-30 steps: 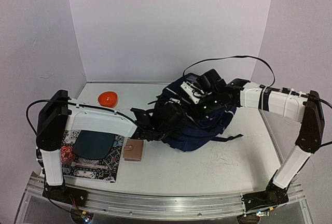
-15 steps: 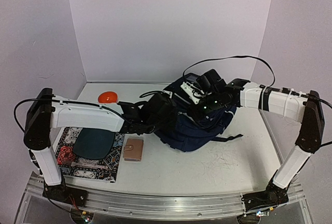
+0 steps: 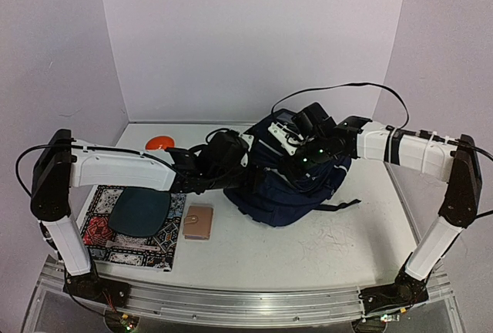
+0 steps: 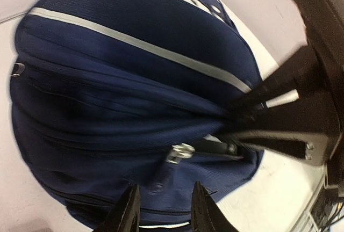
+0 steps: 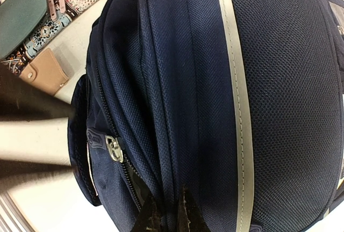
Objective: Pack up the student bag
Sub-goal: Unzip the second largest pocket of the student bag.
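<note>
**Top view, lower edge.** Both arm bases are standing at the near rim of the table (image 3: 308, 260). Just beyond, at lower left, a patterned mat (image 3: 115, 248) is carrying a dark green case (image 3: 139, 213). A tan wallet (image 3: 199, 223) is lying just beside the mat's right edge, outside the bag.

**Centre.** The bag (image 3: 289, 198) is lying on the table, its long axis appearing to run from lower centre towards the upper right of the frame. An orange disc (image 3: 158, 142) is sitting farther back, towards the upper left.

**Left arm.** The left arm (image 3: 123, 169) is lying nearly level, with its elbow at far left and its forearm pointing right. The bag is therefore lying directly to the right of the left gripper (image 4: 164, 210). In the left wrist view its fingers are standing somewhat apart with nothing between them, hovering just short of the navy fabric. The zip pull (image 4: 181, 152) is lying just beyond the tips, roughly in line with the gap.

**Right arm.** The right arm (image 3: 400, 146) is bending in from the right, its wrist over the bag's upper part. The right gripper (image 5: 167, 211) is nearly closed and is pinching a raised fold of bag fabric beside the grey stripe (image 5: 236, 98).

**Judgement.** The left gripper is the nearer to the zip pull. The coming move probably depends on lining it up with that pull while the right gripper is steadying the bag. How far the zip is open cannot be told.
</note>
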